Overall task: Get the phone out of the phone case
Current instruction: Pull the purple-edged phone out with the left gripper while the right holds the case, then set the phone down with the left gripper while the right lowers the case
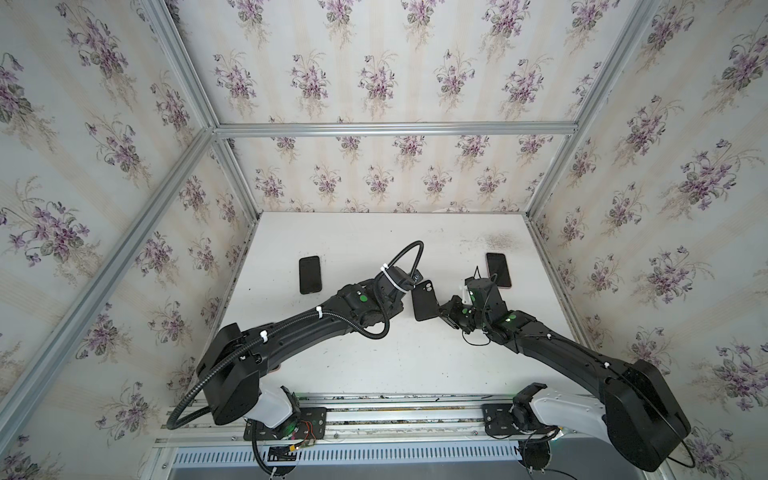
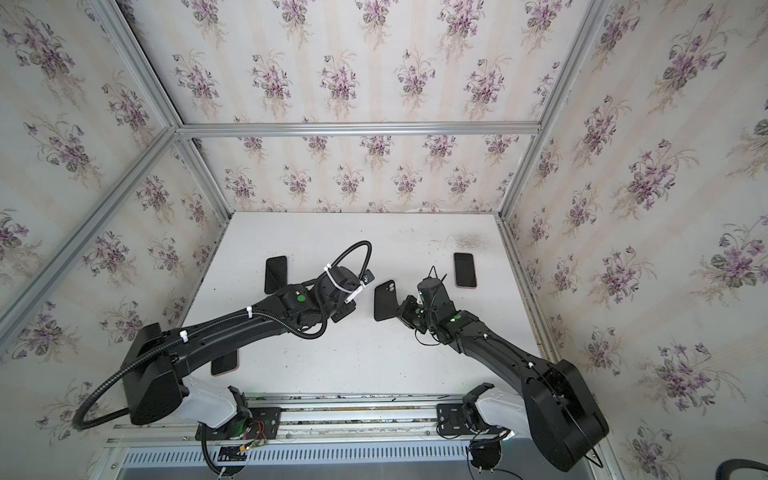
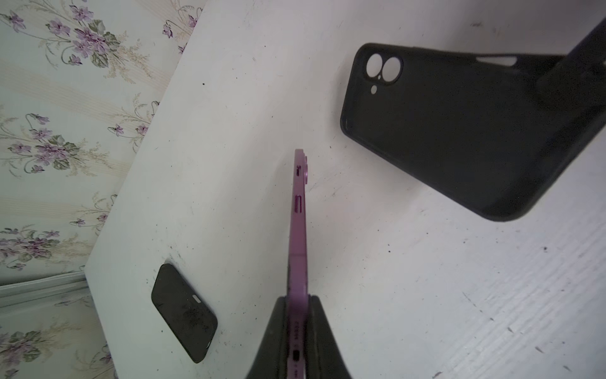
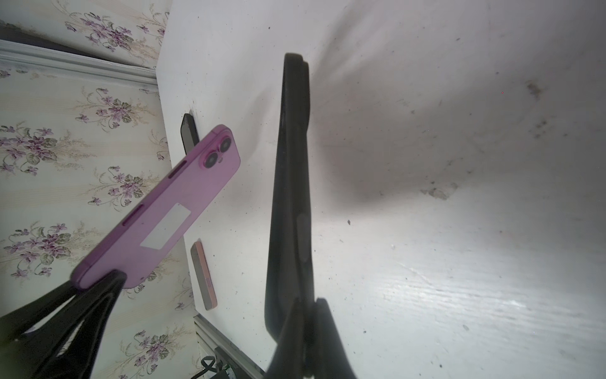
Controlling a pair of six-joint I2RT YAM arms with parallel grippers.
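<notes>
**Flowered walls, white desk: phone and case held apart**

Violet wallpaper closes round the white desk (image 1: 374, 365); at its far left lies a black slab (image 1: 309, 275), a phone or a case, I cannot tell which, and it seems to take no part. Next comes the left claw (image 3: 296, 302); it is closed on the bottom end of the purple phone (image 3: 297, 223), which is bare and raised above the desk; only the short end is pinched, so the long body stays free. Near it, not touching, is the black phone case (image 1: 424, 301); the desk shows through its camera holes, so I judge it empty. The right claw (image 4: 306, 305) is clamped on the lower end of the case and holds it tilted above the desk; this grip leaves the open face clear. At the far right a second phone (image 1: 498, 270) rests screen up; the removal seems done, and only the laying down remains.
</notes>
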